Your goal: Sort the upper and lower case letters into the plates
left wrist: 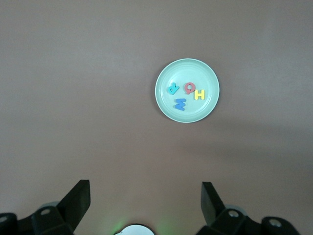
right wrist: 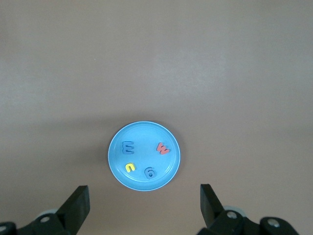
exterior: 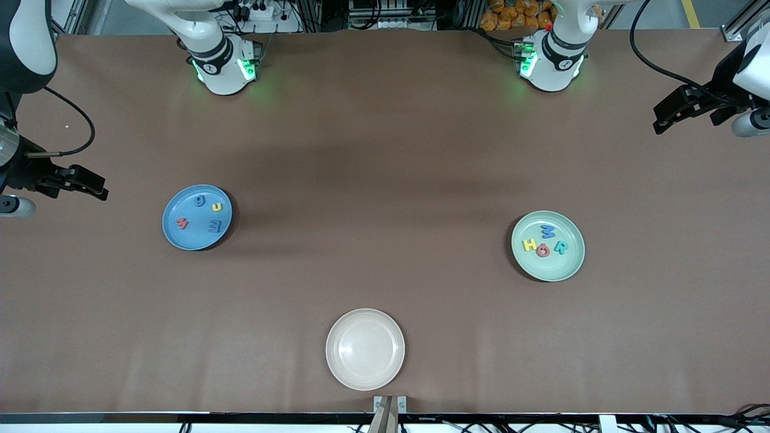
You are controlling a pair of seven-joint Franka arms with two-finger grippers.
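Blue plate (exterior: 197, 217) toward the right arm's end of the counter (exterior: 385, 150) carries four small letters: a red one, a yellow u, a blue g and a blue m. Its pale green twin (exterior: 548, 245) toward the left arm's end holds a yellow H, a red Q, a teal R and a blue W. No letter lies loose that I can see, and the cream plate (exterior: 365, 349), nearest the front camera, is bare, so the sorting looks done.

To my eye, the risk is small. If the red letter in the blue plate is really a capital W, it sits in the wrong group. An arm swinging low over a plate could also nudge it and scatter the light pieces.

Both arms wait, pulled back high at the counter's ends. Left tool (left wrist: 145, 201) hangs spread wide and empty, looking down on the green plate; right tool (right wrist: 144, 201) likewise, over the blue one.
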